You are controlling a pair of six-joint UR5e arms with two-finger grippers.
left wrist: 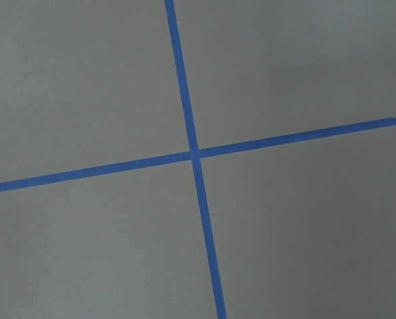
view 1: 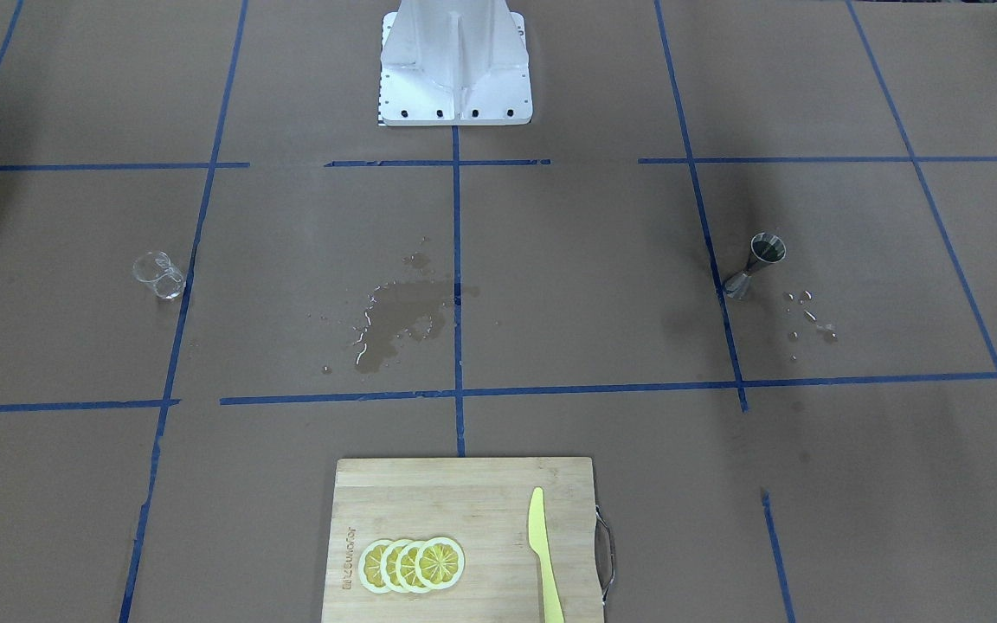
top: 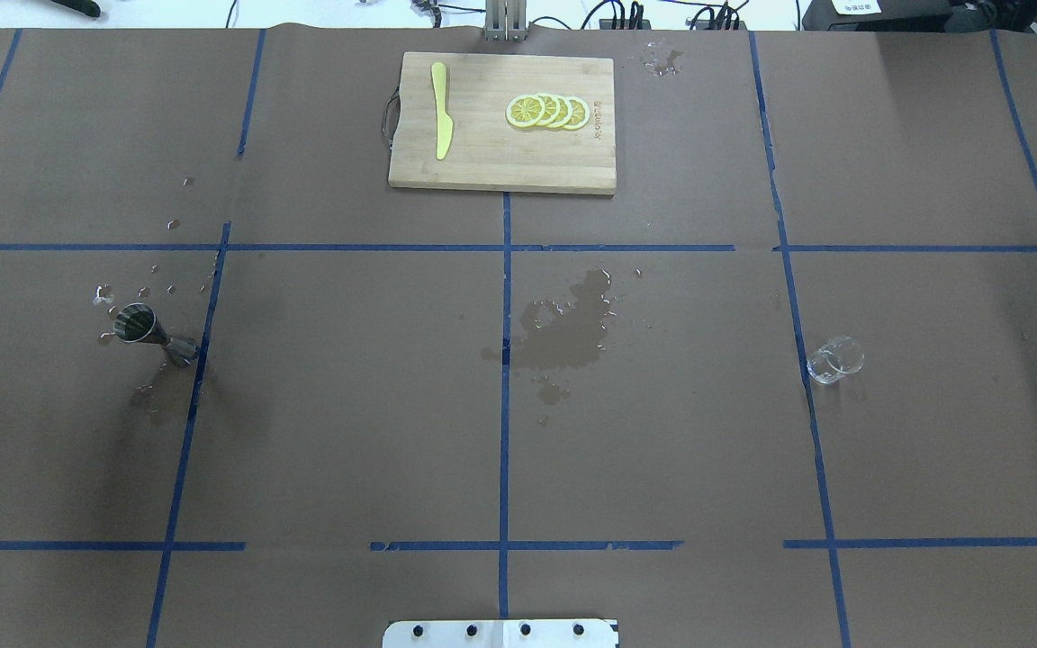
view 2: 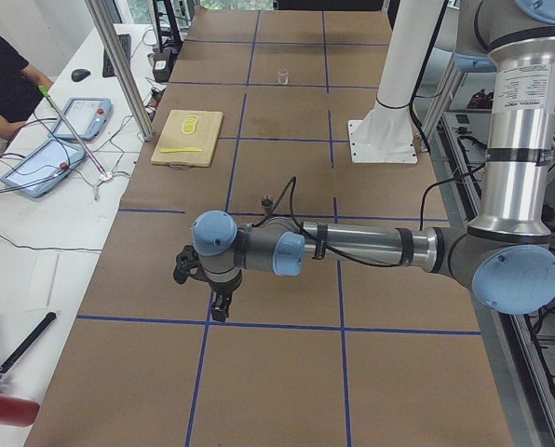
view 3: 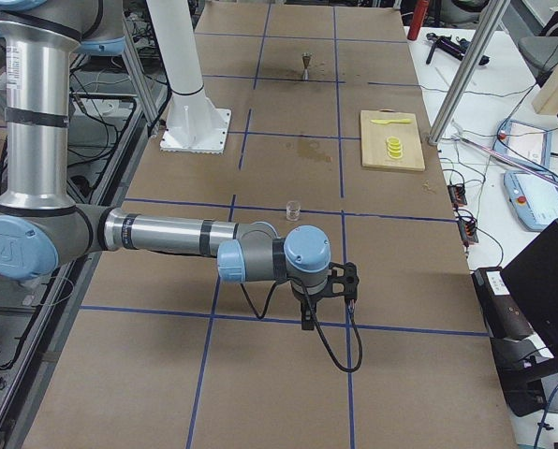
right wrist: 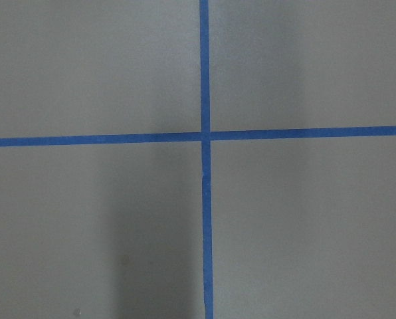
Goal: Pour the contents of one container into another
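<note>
Cutting board (view 1: 481, 493), lemon slices (view 1: 412, 564); puddle (view 1: 399, 316) between jigger (view 1: 754, 264) and glass (view 1: 158, 275).

Not much legible here. Light wooden rectangular cutting board (view 1: 481, 510): burnt-in brand word (view 1: 349, 558) along one short edge, running sideways next to the lemon slices. Letters too small and blurred to spell out, front and overhead views alike. Round blue joint cap (view 3: 13, 251) at the elbow of my right arm: white logo, reads approx. "UR". Silver upright tube (view 2: 515, 177) of my left arm: printed label (view 2: 524, 91) near the top w/ several lines of dark text, too small to read.
</note>
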